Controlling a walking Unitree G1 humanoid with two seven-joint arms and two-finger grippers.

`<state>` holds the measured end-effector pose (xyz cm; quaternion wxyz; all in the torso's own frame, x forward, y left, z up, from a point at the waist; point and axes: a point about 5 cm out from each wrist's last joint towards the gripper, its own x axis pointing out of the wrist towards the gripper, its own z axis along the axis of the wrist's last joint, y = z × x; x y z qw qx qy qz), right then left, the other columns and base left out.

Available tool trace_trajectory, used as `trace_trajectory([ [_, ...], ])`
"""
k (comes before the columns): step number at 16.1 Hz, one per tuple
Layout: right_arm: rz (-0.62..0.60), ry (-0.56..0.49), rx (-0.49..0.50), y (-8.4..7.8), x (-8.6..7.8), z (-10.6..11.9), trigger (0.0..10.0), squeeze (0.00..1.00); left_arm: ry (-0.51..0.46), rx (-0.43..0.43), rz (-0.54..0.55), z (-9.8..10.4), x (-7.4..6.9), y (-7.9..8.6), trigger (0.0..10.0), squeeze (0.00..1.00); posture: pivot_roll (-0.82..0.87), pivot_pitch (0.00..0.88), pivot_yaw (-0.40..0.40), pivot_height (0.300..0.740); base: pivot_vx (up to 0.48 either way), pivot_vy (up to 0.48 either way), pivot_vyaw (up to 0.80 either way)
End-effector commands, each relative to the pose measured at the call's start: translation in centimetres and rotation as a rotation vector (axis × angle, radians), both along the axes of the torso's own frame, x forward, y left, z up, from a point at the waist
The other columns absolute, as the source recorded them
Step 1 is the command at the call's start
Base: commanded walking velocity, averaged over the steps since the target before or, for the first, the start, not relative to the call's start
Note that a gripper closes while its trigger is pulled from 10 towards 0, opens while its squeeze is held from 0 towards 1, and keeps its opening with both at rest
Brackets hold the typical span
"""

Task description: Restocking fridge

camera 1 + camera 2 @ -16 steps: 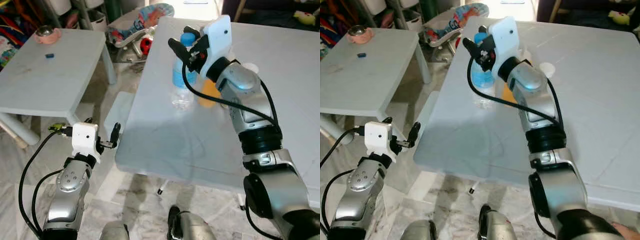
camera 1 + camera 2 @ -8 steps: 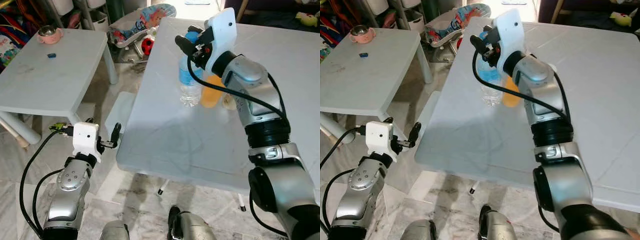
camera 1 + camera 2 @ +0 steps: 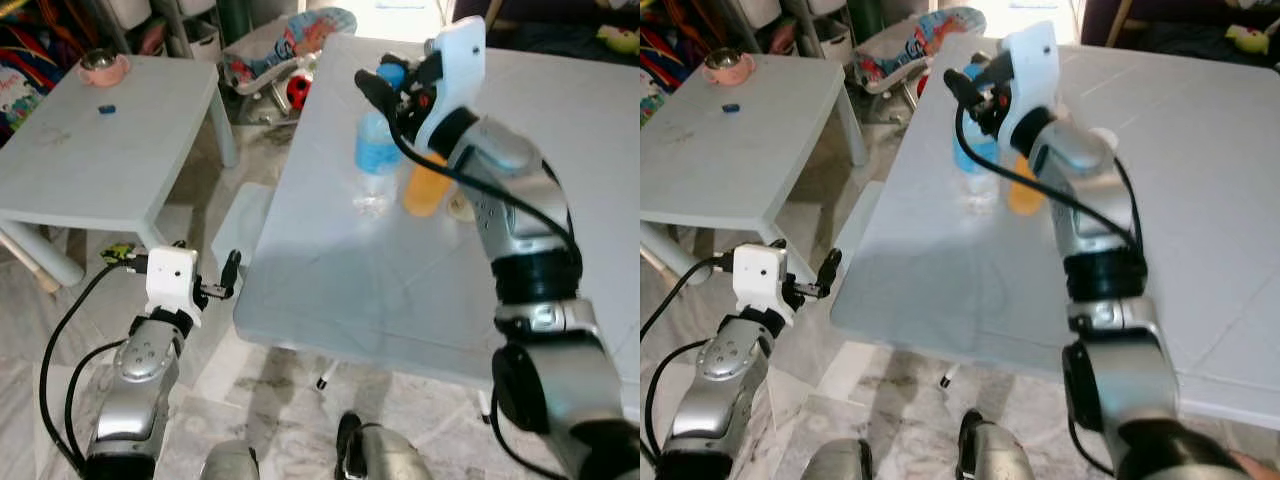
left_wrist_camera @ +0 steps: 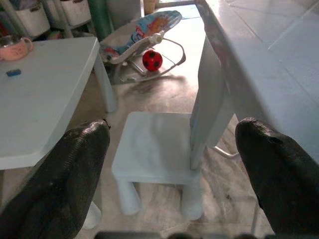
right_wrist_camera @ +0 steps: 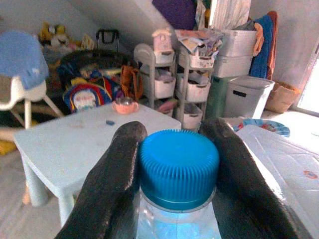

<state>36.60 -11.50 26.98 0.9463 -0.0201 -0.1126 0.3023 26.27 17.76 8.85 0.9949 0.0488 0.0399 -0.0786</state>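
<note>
While gripped at the neck, the water bottle (image 3: 375, 165) has shifted slightly on the surface (image 3: 400, 270).
Right claw (image 5: 177, 164) pinches it just under the blue cap (image 5: 178, 167), orange bottle (image 3: 425, 190) beside; lifting comes next. Left claw (image 4: 174, 169) hangs spread, idle.

Bright daylight from the far doorway; head views slightly motion-blurred; soft shadow on the table (image 3: 380, 290).
</note>
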Motion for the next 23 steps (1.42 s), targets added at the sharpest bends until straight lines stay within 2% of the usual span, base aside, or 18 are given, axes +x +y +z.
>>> trace_trajectory([
  [1,0.003,-0.061,0.061,0.1,-1.0,1.2,0.0,0.0,0.011,0.015,0.017,-0.3,0.0,0.3,10.0,0.0,0.06,0.099,-0.005,0.74,0.0,0.0,0.0],
  [2,-0.023,-0.103,0.146,0.0,-1.8,2.2,0.4,0.0,0.011,0.013,0.02,-0.3,0.1,0.3,10.0,0.0,0.05,0.095,-0.005,0.74,0.0,0.0,0.0],
  [3,-0.032,-0.12,0.18,0.0,-2.1,2.6,1.3,0.0,0.011,0.012,0.02,-0.3,0.1,0.2,10.0,0.0,0.05,0.089,-0.005,0.74,0.0,0.0,0.0],
  [4,-0.048,-0.13,0.196,-0.1,-2.5,2.5,3.6,0.0,0.012,0.011,0.018,-0.3,0.2,0.2,10.0,0.0,0.04,0.087,-0.005,0.74,0.0,0.0,0.0],
  [5,-0.101,-0.124,0.2,-0.4,-3.3,1.4,7.6,0.0,0.012,0.008,0.015,-0.4,0.3,0.1,10.0,0.0,0.04,0.086,-0.008,0.74,0.0,0.0,0.0],
  [6,-0.128,-0.112,0.198,-0.5,-3.6,0.7,7.6,0.0,0.013,0.007,0.014,-0.4,0.3,0.1,10.0,0.0,0.04,0.086,-0.008,0.74,0.0,0.0,0.0],
  [7,-0.151,-0.092,0.187,-0.6,-4.3,-0.5,10.0,0.0,0.013,0.005,0.016,-0.4,0.4,0.1,10.0,0.0,0.04,0.086,-0.009,0.74,0.0,0.0,0.0],
  [10,-0.192,-0.045,0.133,-0.6,-5.0,-2.8,10.0,0.0,0.019,0.005,0.015,-0.5,0.4,0.1,10.0,0.0,0.03,0.089,-0.006,0.74,0.0,0.0,0.0],
  [12,-0.215,-0.019,0.132,-0.7,-5.1,-3.3,10.0,0.0,0.021,0.005,0.011,-0.5,0.5,0.0,10.0,0.0,0.03,0.089,-0.007,0.74,0.0,0.0,0.0],
  [17,-0.24,0.003,0.128,-1.0,-5.5,-4.6,10.0,0.0,0.023,-0.004,0.038,-0.6,0.4,0.2,10.0,0.0,0.03,0.087,-0.016,0.74,0.0,0.0,0.0],
  [23,-0.238,-0.039,0.13,-0.7,-6.0,-4.5,10.0,0.0,0.03,-0.009,0.037,-0.6,0.5,0.1,10.0,0.0,0.02,0.09,-0.015,0.74,-0.252,0.0,0.0],
])
